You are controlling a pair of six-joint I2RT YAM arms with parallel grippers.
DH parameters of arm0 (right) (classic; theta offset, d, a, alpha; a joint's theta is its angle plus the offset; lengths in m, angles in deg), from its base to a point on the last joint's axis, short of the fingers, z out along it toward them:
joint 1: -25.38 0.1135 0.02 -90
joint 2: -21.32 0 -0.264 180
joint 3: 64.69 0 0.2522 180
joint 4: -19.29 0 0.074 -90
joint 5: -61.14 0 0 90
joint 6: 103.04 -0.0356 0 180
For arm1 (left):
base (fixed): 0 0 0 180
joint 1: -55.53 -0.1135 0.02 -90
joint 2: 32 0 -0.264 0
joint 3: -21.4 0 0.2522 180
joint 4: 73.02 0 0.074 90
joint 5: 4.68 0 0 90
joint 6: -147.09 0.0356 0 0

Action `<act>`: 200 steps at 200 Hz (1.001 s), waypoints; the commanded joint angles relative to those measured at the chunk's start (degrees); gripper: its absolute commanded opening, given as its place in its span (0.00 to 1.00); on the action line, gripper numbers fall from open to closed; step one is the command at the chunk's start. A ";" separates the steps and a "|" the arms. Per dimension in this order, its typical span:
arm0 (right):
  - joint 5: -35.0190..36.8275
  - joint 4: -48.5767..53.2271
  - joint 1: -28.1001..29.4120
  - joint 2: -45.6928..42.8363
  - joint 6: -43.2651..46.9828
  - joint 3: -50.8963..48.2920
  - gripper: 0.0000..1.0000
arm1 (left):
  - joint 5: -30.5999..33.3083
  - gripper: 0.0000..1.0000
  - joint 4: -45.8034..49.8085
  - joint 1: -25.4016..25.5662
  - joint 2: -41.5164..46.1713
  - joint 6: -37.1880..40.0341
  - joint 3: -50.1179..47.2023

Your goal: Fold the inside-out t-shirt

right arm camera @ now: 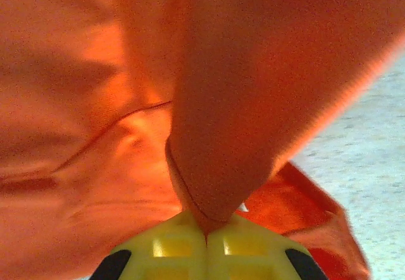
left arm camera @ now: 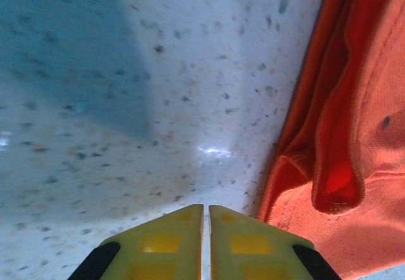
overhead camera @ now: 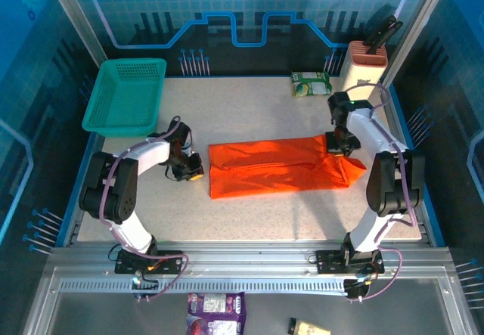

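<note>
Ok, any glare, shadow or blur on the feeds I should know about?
Left wrist: table sharp, a small glare streak mid-frame, bluish shadow upper left. Right wrist: the t-shirt pinched in the right gripper hangs close to the lens and looks soft. Top external: evenly lit, no harsh shadows, blue cast around the edges.

Robot lab cell: aluminium frame [overhead camera: 242,263], printed backdrop [overhead camera: 249,2].
</note>
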 commanded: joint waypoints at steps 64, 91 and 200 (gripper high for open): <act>-7.90 3.49 11.28 -0.77 -6.96 0.15 0.00 | -3.01 0.11 -4.28 1.85 -3.03 -2.23 -1.50; -9.57 4.07 13.32 -0.63 -8.09 1.32 0.00 | -3.44 0.11 -4.69 2.09 -3.70 -2.22 -1.16; -17.72 5.70 27.28 7.70 -13.20 15.73 0.00 | -3.82 0.08 -5.88 2.73 -5.49 -2.24 -0.71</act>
